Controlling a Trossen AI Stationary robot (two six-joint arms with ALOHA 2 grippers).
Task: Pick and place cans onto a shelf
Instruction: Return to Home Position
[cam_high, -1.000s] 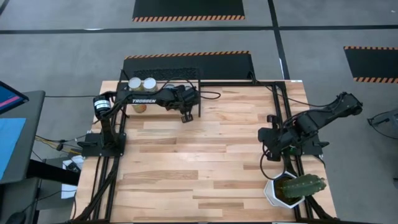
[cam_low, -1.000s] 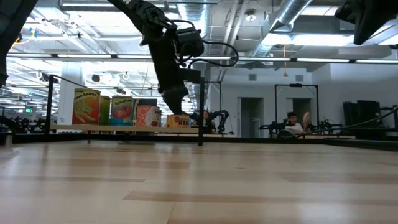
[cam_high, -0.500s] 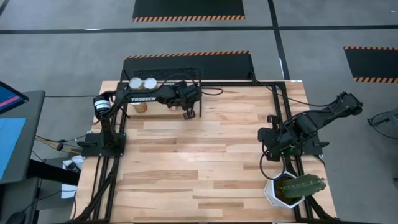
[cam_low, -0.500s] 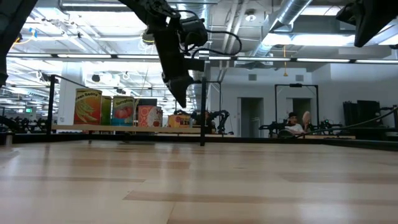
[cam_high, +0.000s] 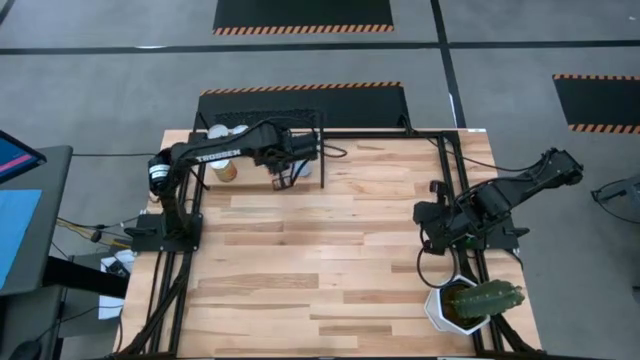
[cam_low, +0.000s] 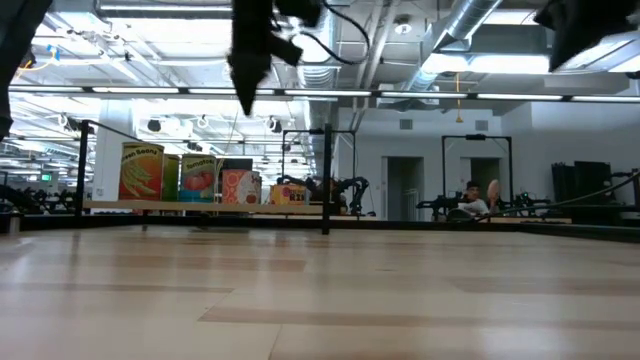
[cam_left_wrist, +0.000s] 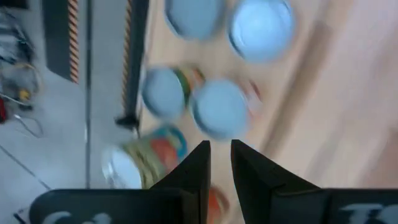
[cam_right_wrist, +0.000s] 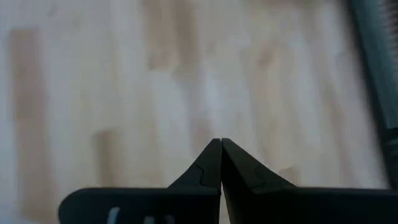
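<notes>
Several cans stand upright on the shelf (cam_low: 180, 207) at the table's far left: a yellow-labelled one (cam_low: 140, 172), a green and red one (cam_low: 200, 178), a red one (cam_low: 237, 186) and a small one (cam_low: 290, 193). From above, two white tops (cam_high: 226, 131) and one more can (cam_high: 227, 170) show beside the arm. My left gripper (cam_high: 282, 180) hangs high above the shelf (cam_high: 250, 178), empty, its fingers a narrow gap apart (cam_left_wrist: 220, 146). Below it are silvery-blue tops (cam_left_wrist: 217, 109). My right gripper (cam_high: 437, 225) is shut and empty (cam_right_wrist: 221, 142) over the table's right side.
A white pot with a cactus (cam_high: 470, 300) stands at the near right corner. Thin black rods (cam_high: 322, 160) frame the shelf, with an upright post (cam_low: 326, 180) at its right end. Bare planked tabletop (cam_high: 320, 260) lies between the arms. A person (cam_low: 468, 198) sits far behind the table.
My left gripper has risen from just above the cans at the shelf's right end to well above them. It has also gone a little toward the table's left edge. The cans stay standing on the shelf.
</notes>
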